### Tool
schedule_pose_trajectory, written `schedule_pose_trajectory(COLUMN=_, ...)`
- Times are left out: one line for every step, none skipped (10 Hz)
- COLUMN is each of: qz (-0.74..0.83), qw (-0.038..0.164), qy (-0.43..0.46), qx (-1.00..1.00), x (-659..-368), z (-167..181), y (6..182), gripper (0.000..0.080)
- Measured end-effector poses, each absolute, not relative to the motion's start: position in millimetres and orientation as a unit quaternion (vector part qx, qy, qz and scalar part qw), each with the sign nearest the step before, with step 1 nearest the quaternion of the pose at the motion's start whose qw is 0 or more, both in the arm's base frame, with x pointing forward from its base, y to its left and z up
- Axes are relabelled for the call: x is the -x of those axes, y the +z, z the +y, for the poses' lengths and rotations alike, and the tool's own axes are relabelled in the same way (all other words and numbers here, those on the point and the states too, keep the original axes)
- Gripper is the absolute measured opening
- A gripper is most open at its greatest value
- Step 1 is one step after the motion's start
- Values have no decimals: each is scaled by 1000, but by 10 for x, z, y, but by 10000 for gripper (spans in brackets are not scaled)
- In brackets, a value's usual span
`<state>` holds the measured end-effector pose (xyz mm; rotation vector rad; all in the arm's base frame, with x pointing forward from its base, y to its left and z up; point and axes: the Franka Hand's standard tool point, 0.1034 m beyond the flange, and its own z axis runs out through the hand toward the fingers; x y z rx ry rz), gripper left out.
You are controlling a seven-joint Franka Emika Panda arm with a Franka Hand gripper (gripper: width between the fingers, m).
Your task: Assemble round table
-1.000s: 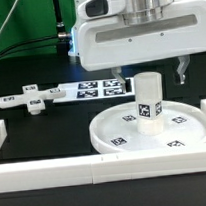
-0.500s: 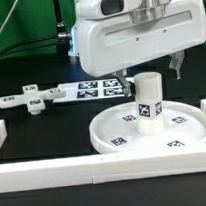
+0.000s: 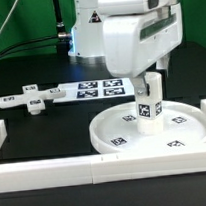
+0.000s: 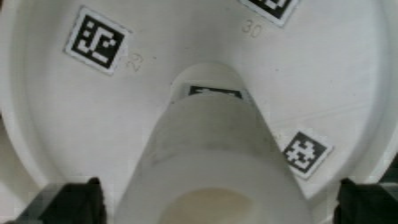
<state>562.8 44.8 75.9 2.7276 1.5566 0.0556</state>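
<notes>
Since one second ago the gripper (image 4: 221, 200) turned over the post (image 3: 148, 107) | it stood open astride the post top, holding nothing | post upright at centre of disc (image 3: 104, 137), near right | I judged: centre both jaws, close evenly, avoid tilting it.

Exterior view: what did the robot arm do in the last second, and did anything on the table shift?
The gripper turned about its wrist over the post, so it now straddles the post's top. Its jaws look open, with nothing gripped yet. The post stayed upright on the disc, and the cross piece and marker board did not move.
</notes>
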Motion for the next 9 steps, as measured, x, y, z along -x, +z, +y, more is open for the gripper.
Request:
schedule_pose_trajectory(qz=525, qw=2, qy=15, qx=-851, x=-5618, z=448, y=739, gripper=649)
schedule_pose_trajectory(qz=550, qw=3, qy=14, qx=-835, x=-5618, z=432, y=735, gripper=649)
schedule_pose_trajectory(qz=578, qw=4, qy=14, qx=-816, x=-5617, z=419, y=732, gripper=649)
schedule_pose_trajectory(qz=599, qw=4, qy=13, qx=-801, x=-5615, z=413, y=728, gripper=649)
schedule_pose_trajectory(qz=616, qw=6, qy=13, qx=-787, x=-5617, z=410, y=724, gripper=649)
schedule_pose_trajectory(qz=678, qw=19, qy=13, qx=-735, x=-5640, z=412, y=705, gripper=649)
schedule_pose_trajectory(qz=721, qw=25, qy=6, qx=-692, x=-5631, z=435, y=672, gripper=649)
schedule_pose_trajectory(qz=747, qw=28, qy=1, qx=-664, x=-5620, z=458, y=645, gripper=649)
schedule_pose_trajectory(qz=761, qw=30, qy=-3, qx=-649, x=-5615, z=461, y=634, gripper=649)
